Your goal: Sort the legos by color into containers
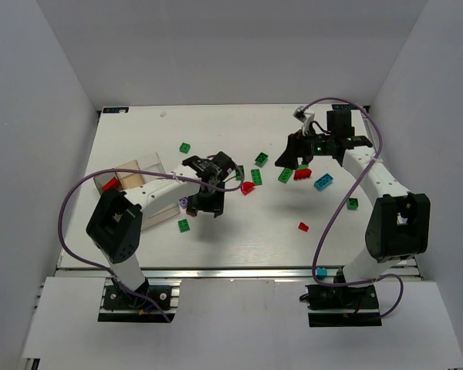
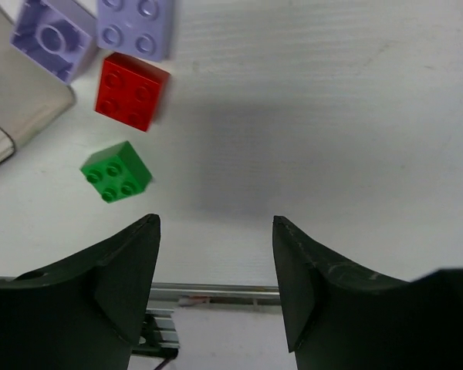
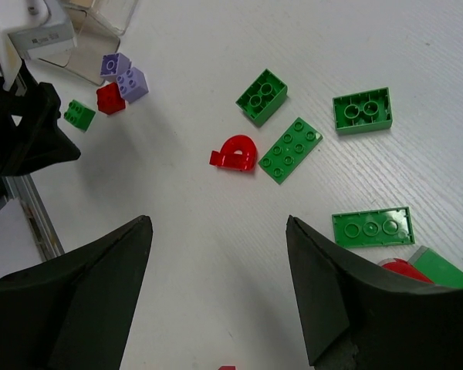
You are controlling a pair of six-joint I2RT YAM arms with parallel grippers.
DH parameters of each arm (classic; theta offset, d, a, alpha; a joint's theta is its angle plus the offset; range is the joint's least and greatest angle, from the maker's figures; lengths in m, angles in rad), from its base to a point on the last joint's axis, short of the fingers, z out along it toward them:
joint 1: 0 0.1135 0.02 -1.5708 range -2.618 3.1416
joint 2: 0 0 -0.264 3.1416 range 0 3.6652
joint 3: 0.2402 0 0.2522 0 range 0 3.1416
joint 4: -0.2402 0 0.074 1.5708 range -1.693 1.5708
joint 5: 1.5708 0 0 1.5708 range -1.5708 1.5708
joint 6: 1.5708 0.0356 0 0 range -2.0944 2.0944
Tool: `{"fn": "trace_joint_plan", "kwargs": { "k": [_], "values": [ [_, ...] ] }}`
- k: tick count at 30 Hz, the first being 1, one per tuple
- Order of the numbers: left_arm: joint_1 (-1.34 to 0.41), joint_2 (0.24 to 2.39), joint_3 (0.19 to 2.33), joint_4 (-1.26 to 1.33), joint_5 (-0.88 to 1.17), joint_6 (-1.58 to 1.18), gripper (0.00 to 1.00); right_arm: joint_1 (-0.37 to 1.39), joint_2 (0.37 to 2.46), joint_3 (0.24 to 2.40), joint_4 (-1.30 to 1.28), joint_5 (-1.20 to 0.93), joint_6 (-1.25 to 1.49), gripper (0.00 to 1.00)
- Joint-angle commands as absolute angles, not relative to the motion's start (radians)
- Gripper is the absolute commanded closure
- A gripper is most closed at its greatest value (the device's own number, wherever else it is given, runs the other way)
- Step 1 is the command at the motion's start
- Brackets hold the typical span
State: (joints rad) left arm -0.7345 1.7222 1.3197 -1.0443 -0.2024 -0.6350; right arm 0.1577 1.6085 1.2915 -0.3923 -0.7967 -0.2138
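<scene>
The clear container [image 1: 150, 166] stands at the left with a tan block [image 1: 135, 179] and a red brick [image 1: 110, 183] inside. My left gripper [image 1: 204, 202] is open and empty beside it; in its wrist view [image 2: 216, 223] two light purple bricks [image 2: 135, 27], a red brick [image 2: 131, 91] and a green brick [image 2: 116, 171] lie ahead on the left. My right gripper [image 1: 293, 160] is open and empty [image 3: 220, 223] above the middle. A rounded red piece [image 3: 235, 153] and several green bricks [image 3: 261, 95] and plates [image 3: 291, 149] lie ahead of it.
A teal brick [image 1: 323, 182], a red brick [image 1: 302, 173] and green bricks [image 1: 353, 203] lie at the right. A small red piece [image 1: 303, 227] lies near the front and a green brick [image 1: 184, 147] at the back. White walls enclose the table. The left arm [image 3: 23, 131] shows in the right wrist view.
</scene>
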Motion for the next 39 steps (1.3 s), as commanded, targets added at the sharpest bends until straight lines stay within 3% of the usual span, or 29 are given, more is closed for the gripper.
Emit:
{"fn": "trace_joint_plan", "kwargs": {
  "k": [1,10,27,35,38,39],
  "values": [
    [-0.71,1.703,1.307,-1.029,-0.301,-0.569,0.3,0.146,1.569,1.273,-0.374,-0.828,-0.222,0.24],
    [-0.683,1.747,1.241,-0.943,-0.344,-0.509,0.23,0.14,1.574,1.261,-0.37,-0.825,-0.218,0.24],
    [-0.603,1.898,1.295,-0.874,-0.347,-0.407,0.27,0.129,1.582,1.266,-0.371,-0.811,-0.225,0.24],
    [-0.603,1.91,1.286,-0.824,-0.267,-0.403,0.5,0.127,1.589,1.275,-0.371,-0.813,-0.225,0.24],
    [-0.603,1.891,1.273,-0.81,-0.244,-0.411,0.64,0.127,1.591,1.276,-0.379,-0.818,-0.241,0.24],
    [-0.603,1.885,1.278,-0.81,-0.238,-0.413,0.73,0.13,1.591,1.276,-0.382,-0.819,-0.25,0.24]
  ]
}}
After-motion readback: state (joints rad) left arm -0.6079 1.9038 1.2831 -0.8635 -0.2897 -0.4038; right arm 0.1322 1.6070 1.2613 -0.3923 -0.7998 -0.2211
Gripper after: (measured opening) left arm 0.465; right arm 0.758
